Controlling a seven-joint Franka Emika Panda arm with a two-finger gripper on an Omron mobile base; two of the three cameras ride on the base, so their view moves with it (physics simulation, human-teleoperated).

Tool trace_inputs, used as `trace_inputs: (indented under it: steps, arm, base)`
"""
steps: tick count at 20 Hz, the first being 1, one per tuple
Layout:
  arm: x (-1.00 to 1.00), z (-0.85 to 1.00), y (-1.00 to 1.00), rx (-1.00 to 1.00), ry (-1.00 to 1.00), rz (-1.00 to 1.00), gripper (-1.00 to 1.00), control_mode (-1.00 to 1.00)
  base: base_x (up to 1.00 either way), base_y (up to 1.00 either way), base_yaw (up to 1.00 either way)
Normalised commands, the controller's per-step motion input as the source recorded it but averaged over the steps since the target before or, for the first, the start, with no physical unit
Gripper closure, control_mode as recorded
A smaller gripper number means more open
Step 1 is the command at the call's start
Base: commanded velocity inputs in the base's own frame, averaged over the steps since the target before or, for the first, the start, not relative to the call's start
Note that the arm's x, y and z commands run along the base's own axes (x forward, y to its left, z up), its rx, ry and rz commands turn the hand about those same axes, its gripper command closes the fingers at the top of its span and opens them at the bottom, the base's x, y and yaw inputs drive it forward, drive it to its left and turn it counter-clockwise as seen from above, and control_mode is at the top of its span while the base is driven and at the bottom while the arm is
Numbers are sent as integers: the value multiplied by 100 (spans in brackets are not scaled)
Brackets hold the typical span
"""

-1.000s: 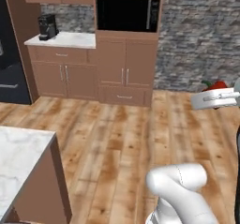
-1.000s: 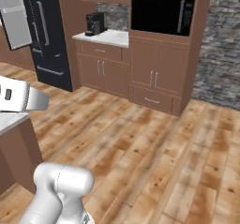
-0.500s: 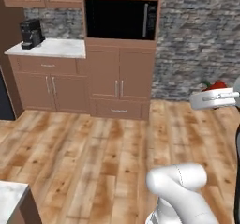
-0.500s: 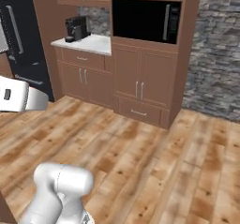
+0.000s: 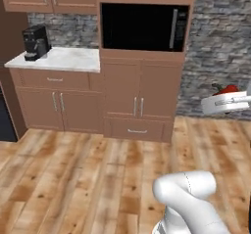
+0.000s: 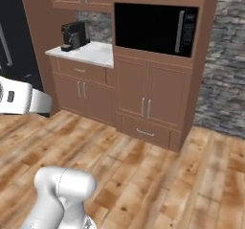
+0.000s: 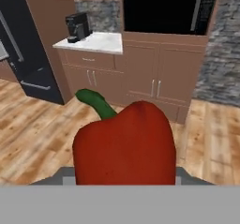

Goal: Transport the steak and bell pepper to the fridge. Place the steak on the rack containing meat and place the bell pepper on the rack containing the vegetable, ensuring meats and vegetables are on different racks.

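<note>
Bell pepper (image 7: 125, 143), glossy red with a curved green stem, sat clamped in the hand (image 7: 125, 178), filling the near field of the hand view, stem leaning up and left. From the left base view the pepper (image 5: 226, 89) showed as a red spot just above the white hand (image 5: 228, 103) at the right edge, held well above the wooden floor (image 5: 73, 179).

Ahead stood a brown cabinet column with a black built-in microwave (image 5: 143, 27) over two doors and a drawer. To its left, a lower cabinet run carried a white marble tabletop (image 5: 61, 59) with a black coffee machine (image 5: 36, 42) near its left end. Grey stone wall (image 5: 215, 52) lay right of the column.

Fridge (image 7: 26, 49), tall and black with a grey bar handle, stood at the far left in the hand view, beyond the coffee machine (image 7: 78, 27). Its racks could not be seen. Open floor lay between the hand and the cabinets.
</note>
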Motion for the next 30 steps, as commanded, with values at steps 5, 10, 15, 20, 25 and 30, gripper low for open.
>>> trace_inputs:
  steps: [5, 10, 15, 20, 25, 30]
  arm:
    - [0, 0, 0, 0, 0, 0, 100, 100]
    - [0, 0, 0, 0, 0, 0, 100, 100]
    - [0, 0, 0, 0, 0, 0, 100, 100]
    - [0, 0, 0, 0, 0, 0, 100, 100]
    - [0, 0, 0, 0, 0, 0, 100, 100]
    - [0, 0, 0, 0, 0, 0, 100, 100]
  base:
    - [100, 82, 2]
    - [100, 77, 1]
    - [100, 94, -5]
    - [100, 100, -23]
    - [100, 18, -2]
    - [100, 4, 1]
